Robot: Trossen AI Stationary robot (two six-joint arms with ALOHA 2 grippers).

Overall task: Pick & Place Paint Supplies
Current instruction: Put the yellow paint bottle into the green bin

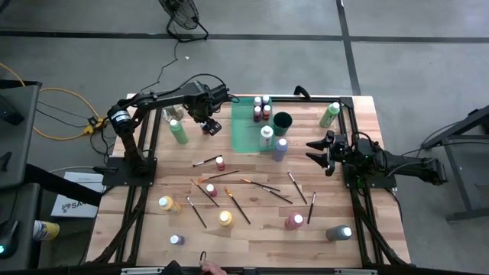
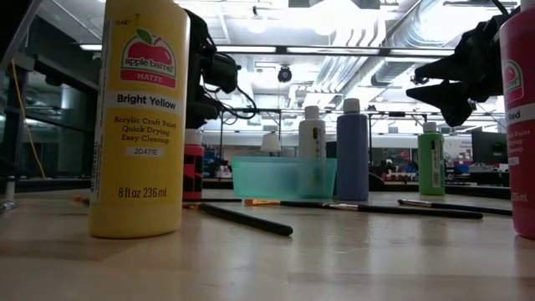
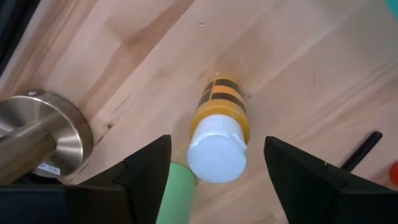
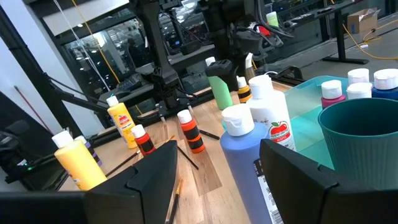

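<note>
— Two arms over the desk [image 1: 252, 229]; where do they stand?
— Left pincer [image 1: 208, 124] hangs spread above an orange white-capped bottle [image 3: 219, 135] left of the desk's centre. Right pincer [image 1: 317, 151] waits spread at the right edge.
— Smaller things?
— Bottles stand in the teal tray [image 1: 246, 126]; brushes [image 1: 260, 185] lie scattered mid-desk.

Grey concrete floor [image 1: 397, 23], floor fan [image 1: 182, 19], bright ceiling lights [image 2: 351, 12]
</note>
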